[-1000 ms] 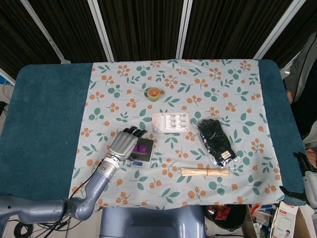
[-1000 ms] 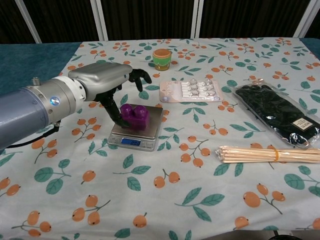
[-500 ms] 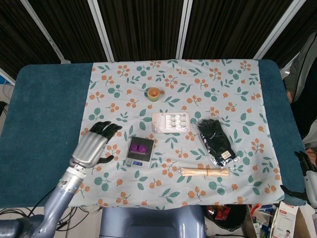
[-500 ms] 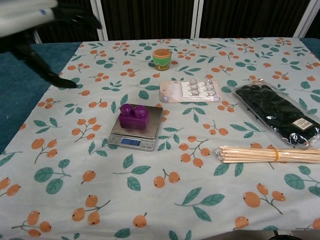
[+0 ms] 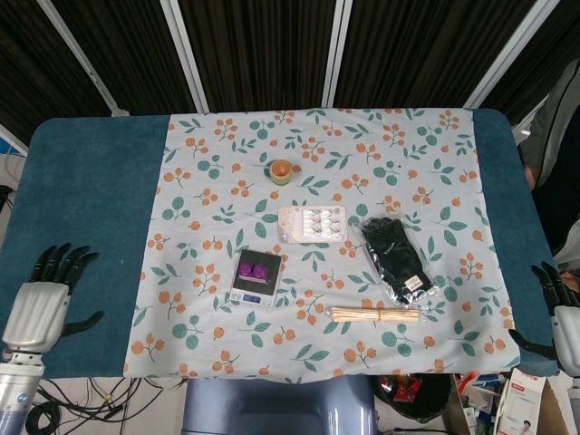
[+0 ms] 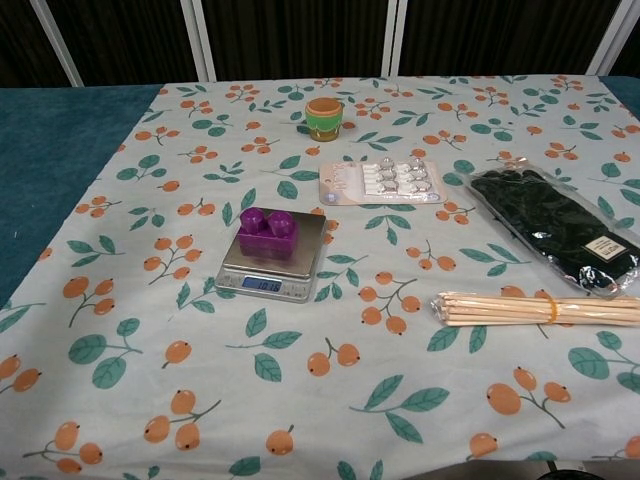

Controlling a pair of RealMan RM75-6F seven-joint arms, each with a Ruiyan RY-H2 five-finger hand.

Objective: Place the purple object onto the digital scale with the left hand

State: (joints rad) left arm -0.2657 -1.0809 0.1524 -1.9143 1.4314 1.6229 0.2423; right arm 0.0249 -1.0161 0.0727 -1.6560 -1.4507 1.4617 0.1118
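The purple object (image 5: 256,269) (image 6: 267,231), a small block with two round studs, sits on the silver digital scale (image 5: 255,288) (image 6: 306,263), whose display is lit. My left hand (image 5: 38,306) hangs off the table's left front corner over the blue cloth, fingers spread, holding nothing, far from the scale. At the right edge of the head view my right hand (image 5: 563,319) shows, fingers apart and empty. Neither hand appears in the chest view.
A small orange and green cup (image 5: 283,170) (image 6: 324,117) stands behind the scale. A carded pack (image 5: 312,223) (image 6: 380,181) of small white hooks, a black bagged item (image 5: 396,258) (image 6: 555,225) and a bundle of wooden sticks (image 5: 375,314) (image 6: 535,308) lie to the right on the floral cloth (image 6: 300,400).
My left hand let go of the purple object on the scale and drew back left and toward the table's front, out of the chest view. The block stays on the scale.
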